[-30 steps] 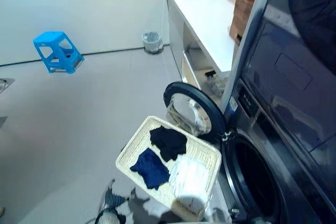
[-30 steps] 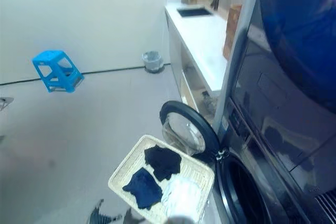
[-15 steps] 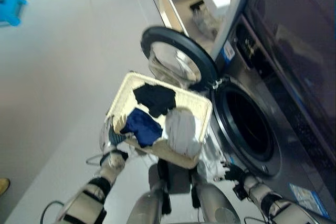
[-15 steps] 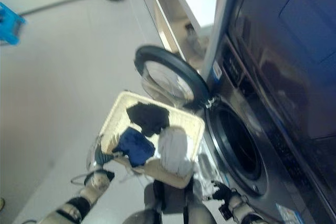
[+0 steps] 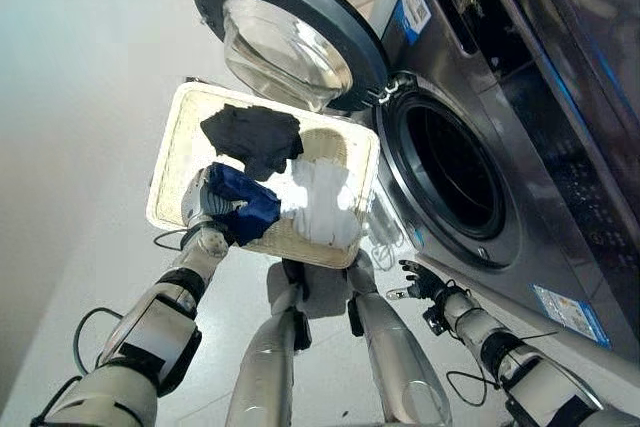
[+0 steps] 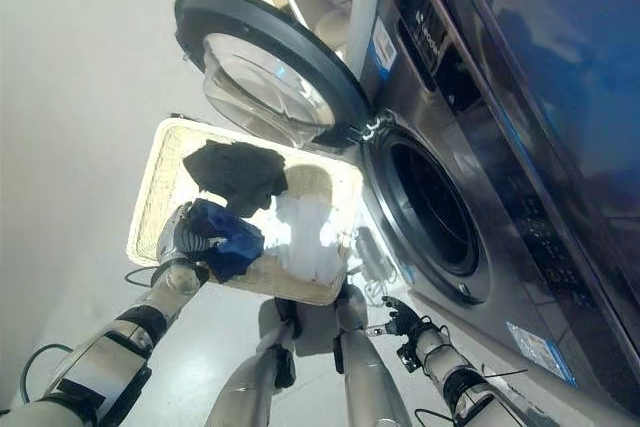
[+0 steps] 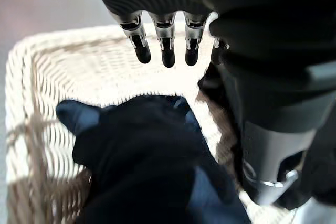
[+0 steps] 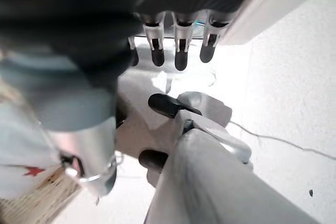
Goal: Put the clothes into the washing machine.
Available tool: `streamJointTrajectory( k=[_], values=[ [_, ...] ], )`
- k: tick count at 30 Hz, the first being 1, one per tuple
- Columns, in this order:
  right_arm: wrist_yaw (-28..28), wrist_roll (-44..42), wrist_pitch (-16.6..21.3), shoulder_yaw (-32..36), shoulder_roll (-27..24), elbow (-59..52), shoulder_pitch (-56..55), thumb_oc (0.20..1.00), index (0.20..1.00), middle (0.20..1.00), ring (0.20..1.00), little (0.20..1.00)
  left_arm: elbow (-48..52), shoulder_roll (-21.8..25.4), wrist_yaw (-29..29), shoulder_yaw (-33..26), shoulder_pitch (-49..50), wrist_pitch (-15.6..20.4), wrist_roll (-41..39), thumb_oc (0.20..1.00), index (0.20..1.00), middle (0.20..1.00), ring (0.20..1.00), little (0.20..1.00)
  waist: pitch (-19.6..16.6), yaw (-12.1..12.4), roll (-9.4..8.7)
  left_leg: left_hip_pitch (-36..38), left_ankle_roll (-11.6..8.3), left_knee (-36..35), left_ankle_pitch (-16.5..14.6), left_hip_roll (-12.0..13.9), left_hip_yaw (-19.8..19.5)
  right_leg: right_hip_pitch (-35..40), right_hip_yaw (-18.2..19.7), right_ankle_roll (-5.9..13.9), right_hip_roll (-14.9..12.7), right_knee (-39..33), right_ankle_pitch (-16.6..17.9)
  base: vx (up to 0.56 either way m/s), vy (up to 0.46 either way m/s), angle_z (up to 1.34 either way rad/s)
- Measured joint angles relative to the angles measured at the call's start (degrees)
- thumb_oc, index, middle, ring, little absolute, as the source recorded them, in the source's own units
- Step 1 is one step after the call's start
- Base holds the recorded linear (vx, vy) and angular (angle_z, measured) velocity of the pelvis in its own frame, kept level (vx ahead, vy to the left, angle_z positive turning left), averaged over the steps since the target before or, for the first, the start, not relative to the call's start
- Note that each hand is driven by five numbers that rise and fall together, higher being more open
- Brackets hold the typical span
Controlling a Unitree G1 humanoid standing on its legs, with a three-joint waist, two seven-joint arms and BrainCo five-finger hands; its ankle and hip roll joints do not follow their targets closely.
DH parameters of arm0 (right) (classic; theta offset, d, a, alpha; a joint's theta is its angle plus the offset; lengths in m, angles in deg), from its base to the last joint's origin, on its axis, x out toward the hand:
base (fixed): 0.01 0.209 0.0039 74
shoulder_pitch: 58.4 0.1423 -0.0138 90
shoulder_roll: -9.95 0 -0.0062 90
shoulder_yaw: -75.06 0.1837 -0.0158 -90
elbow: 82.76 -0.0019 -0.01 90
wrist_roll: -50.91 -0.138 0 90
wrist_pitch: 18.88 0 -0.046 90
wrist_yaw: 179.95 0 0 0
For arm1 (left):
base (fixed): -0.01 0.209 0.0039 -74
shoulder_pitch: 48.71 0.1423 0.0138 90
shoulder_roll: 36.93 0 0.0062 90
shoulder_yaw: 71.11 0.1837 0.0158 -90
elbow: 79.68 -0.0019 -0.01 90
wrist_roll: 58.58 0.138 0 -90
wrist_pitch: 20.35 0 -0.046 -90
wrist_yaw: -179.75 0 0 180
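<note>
1. Where the clothes lie in the wicker basket (image 5: 170,162), three pieces show: a blue garment (image 5: 245,207) at the basket's 7 o'clock corner, a black garment (image 5: 250,137) at 12 o'clock, and a white garment (image 5: 320,202) at 4 o'clock.
2. All three look soft, limp and light; none is stiff or fragile. Judged: each will sag and trail when lifted, so a bunched fold near the middle is the best hold, not an edge.
3. The left hand (image 5: 205,209) hovers above the blue garment, not yet touching it. In the left wrist view its fingers (image 7: 167,51) reach straight out above the cloth and grip nothing.
4. The right hand (image 5: 425,282) hangs low beside the machine, at 5 o'clock from the basket, fingers spread and empty.
5. The washing machine drum (image 5: 455,172) stands at 3 o'clock from the basket, its door (image 5: 285,32) swung open at 12 o'clock. Trailing cloth could catch on the door rim.
</note>
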Motion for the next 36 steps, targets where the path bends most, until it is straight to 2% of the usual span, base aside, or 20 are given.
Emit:
streamJointTrajectory(
  k=[2,6,10,15,16,17,18,20,21,24,25,28,29,30,31,32,33,34,35,36],
  values=[
    [-0.74,-0.87,0.12,-0.27,-0.08,-1.42,0.74,1.000,1.000,1.000,1.000,1.000,-3.20,0.37,2.25,0.75,-2.78,-3.35,-2.14,1.000,1.000,1.000,1.000,1.000,0.07,-0.79,-0.77,-4.23,0.26,2.95,-0.73,0.17,0.15,-3.84,0.38,0.19,0.11,1.75,-0.10,-0.01,0.012,-0.08],
    [-1.48,-2.41,0.17,-0.45,-0.17,-2.61,0.80,1.000,1.000,1.000,1.000,1.000,-5.18,1.00,5.92,0.70,-4.94,-7.17,-4.40,1.000,1.000,1.000,1.000,1.000,0.06,-1.78,-1.42,-7.96,0.49,6.49,-2.02,0.45,0.13,-7.28,1.13,0.49,0.33,3.89,-0.24,-0.01,-0.003,-0.10],
    [-1.65,-2.43,0.17,-0.53,-0.18,-2.68,0.80,1.000,1.000,1.000,1.000,1.000,-5.62,1.10,6.42,0.71,-5.50,-7.33,-4.44,1.000,1.000,1.000,1.000,1.000,0.01,-1.77,-1.56,-8.44,0.45,6.91,-2.15,0.44,0.04,-7.80,1.28,0.51,0.34,4.29,-0.26,0.00,-0.001,-0.02],
    [-2.20,-4.11,0.24,-2.32,-1.33,-6.28,0.66,1.000,1.000,1.000,1.000,1.000,-5.87,2.85,9.48,1.11,-9.29,-12.06,-5.23,1.000,1.000,1.000,1.000,1.000,-0.19,-2.98,-2.85,-13.96,0.26,11.21,-3.02,0.82,-0.03,-13.27,1.35,1.34,0.09,7.72,-1.14,-0.01,-0.006,0.01],
    [-2.14,-4.41,0.41,-2.41,-1.68,-7.74,0.64,1.000,1.000,1.000,1.000,1.000,-6.07,3.56,10.66,2.64,-10.52,-14.19,-4.20,1.000,1.000,1.000,1.000,1.000,-0.53,-3.16,-3.00,-15.53,0.20,12.15,-3.29,0.77,-0.13,-14.79,1.31,1.26,0.09,8.55,-1.41,-0.02,-0.016,-0.10],
    [-2.17,-4.65,0.49,-2.21,-1.75,-8.17,1.30,1.000,1.000,1.000,1.000,1.000,-5.93,4.47,10.80,3.55,-13.16,-18.01,-0.40,1.000,1.000,1.000,1.000,1.000,-0.50,-3.17,-3.83,-17.47,0.47,12.91,-3.30,0.88,0.28,-16.97,1.27,1.21,-0.10,9.33,-1.08,-0.02,-0.016,-0.13],
    [-2.13,-4.70,0.49,-2.23,-1.78,-8.17,1.46,1.000,1.000,1.000,1.000,1.000,-5.97,4.60,10.87,4.22,-14.06,-19.74,1.39,1.000,1.000,1.000,1.000,1.000,-0.49,-3.23,-3.84,-17.89,0.49,13.25,-3.34,0.93,0.30,-17.34,1.29,1.24,-0.09,9.41,-0.93,-0.02,-0.011,-0.12],
    [-2.13,-4.70,0.49,-2.23,-1.78,-8.17,1.46,1.000,1.000,1.000,1.000,1.000,-5.97,4.60,10.87,4.22,-14.06,-19.74,1.39,1.000,1.000,1.000,1.000,1.000,-0.49,-3.23,-3.84,-17.89,0.49,13.25,-3.34,0.93,0.30,-17.34,1.29,1.24,-0.09,9.41,-0.93,0.00,-0.004,-0.02],
    [-2.07,-5.63,0.49,-2.39,-1.87,-8.20,1.46,1.000,1.000,1.000,1.000,1.000,-5.96,5.62,13.12,6.31,-15.76,-24.07,6.78,1.000,1.000,1.000,1.000,1.000,-0.52,-3.25,-3.87,-18.13,0.55,13.71,-3.43,0.94,0.24,-17.59,1.05,1.23,-0.22,9.50,-0.93,-0.01,-0.007,-0.05],
    [-2.07,-5.63,0.49,-2.39,-1.87,-8.20,1.46,1.000,1.000,1.000,1.000,1.000,-5.96,5.62,13.12,6.31,-15.76,-24.07,6.78,1.000,1.000,1.000,1.000,1.000,-0.52,-3.25,-3.87,-18.13,0.55,13.71,-3.43,0.94,0.24,-17.59,1.05,1.23,-0.22,9.50,-0.93,-0.01,-0.010,-0.05],
    [-2.05,-5.81,0.66,-2.50,-2.09,-8.35,1.49,1.000,1.000,1.000,1.000,1.000,-5.97,6.14,14.64,6.92,-16.23,-26.47,10.22,1.000,1.000,1.000,1.000,1.000,-0.56,-3.63,-4.10,-18.54,0.56,13.77,-3.43,0.87,0.22,-18.25,-0.22,1.25,-0.86,9.48,-0.92,-0.02,-0.024,-0.12],
    [-2.05,-5.81,0.66,-2.50,-2.09,-8.35,1.49,1.000,1.000,1.000,1.000,1.000,-5.97,6.14,14.64,6.92,-16.23,-26.47,10.22,1.000,1.000,1.000,1.000,1.000,-0.56,-3.63,-4.10,-18.54,0.56,13.77,-3.43,0.87,0.22,-18.25,-0.22,1.25,-0.86,9.48,-0.92,-0.01,-0.028,-0.03],
    [-2.02,-5.83,0.67,-2.72,-2.24,-8.43,1.50,1.000,1.000,1.000,1.000,1.000,-6.16,6.70,14.76,7.35,-16.52,-28.44,11.91,0.228,0.228,0.228,0.228,0.228,-0.56,-4.62,-4.10,-19.07,0.53,14.08,-3.52,1.03,-0.12,-18.49,-1.29,0.97,-1.03,9.47,-0.67,-0.02,-0.059,0.02],
    [-2.02,-5.83,0.67,-2.72,-2.24,-8.43,1.50,1.000,1.000,1.000,1.000,1.000,-6.16,6.70,14.76,7.35,-16.52,-28.44,11.91,0.228,0.228,0.228,0.228,0.228,-0.56,-4.62,-4.10,-19.07,0.53,14.08,-3.52,1.03,-0.12,-18.49,-1.29,0.97,-1.03,9.47,-0.67,-0.04,-0.113,-0.10],
    [-1.64,-7.09,1.86,-4.24,-4.32,-7.82,2.11,1.000,1.000,1.000,1.000,1.000,-7.57,6.21,16.14,15.37,-19.60,-31.70,17.87,0.200,0.200,0.200,0.200,0.200,-0.55,-4.55,-4.73,-21.53,0.22,15.70,-4.30,1.79,-0.76,-19.94,-2.10,1.06,-0.42,8.64,0.38,-0.02,-0.085,-0.17],
    [-1.72,-8.42,2.71,-4.49,-3.93,-6.38,3.08,1.000,1.000,1.000,1.000,1.000,-10.13,7.81,13.24,15.70,-21.58,-27.79,11.58,0.200,0.200,0.200,0.200,0.200,-0.59,-4.21,-5.27,-23.04,-0.24,17.14,-4.70,1.16,-4.00,-20.21,-2.43,0.86,0.23,7.95,0.94,-0.03,-0.106,-0.15],
    [-1.76,-8.92,2.83,-4.47,-3.58,-6.28,3.19,1.000,1.000,1.000,1.000,1.000,-10.88,8.61,11.83,12.74,-21.45,-24.48,8.08,0.200,0.200,0.200,0.200,0.200,-0.61,-4.32,-5.28,-22.98,-0.37,17.19,-4.77,1.00,-4.83,-20.03,-2.59,0.84,0.27,7.96,0.93,-0.02,-0.058,-0.03],
    [-1.80,-9.06,2.85,-4.47,-3.39,-6.62,2.95,1.000,1.000,1.000,1.000,1.000,-10.89,9.45,10.57,6.99,-20.42,-19.77,4.37,0.200,0.200,0.200,0.200,0.200,-0.61,-4.36,-5.28,-22.57,-0.45,17.03,-4.80,1.03,-4.94,-19.62,-2.64,0.83,0.37,7.92,0.92,-0.02,-0.044,0.04],
    [-1.78,-9.07,2.85,-4.54,-3.39,-7.11,2.80,1.000,1.000,1.000,1.000,1.000,-10.62,9.91,9.52,5.73,-19.54,-16.50,2.12,0.200,0.200,0.200,0.200,0.200,-0.61,-4.22,-5.28,-22.04,-0.47,16.84,-4.79,1.06,-4.95,-19.15,-2.68,0.78,0.34,7.74,0.96,0.00,0.000,0.00],
    [-1.78,-9.07,2.85,-4.54,-3.39,-7.11,2.80,1.000,1.000,1.000,1.000,1.000,-10.62,9.91,9.52,5.73,-19.54,-16.50,2.12,0.200,0.200,0.200,0.200,0.200,-0.61,-4.22,-5.28,-22.04,-0.47,16.84,-4.79,1.06,-4.95,-19.15,-2.68,0.78,0.34,7.74,0.96,-0.01,-0.021,0.07]
  ],
)
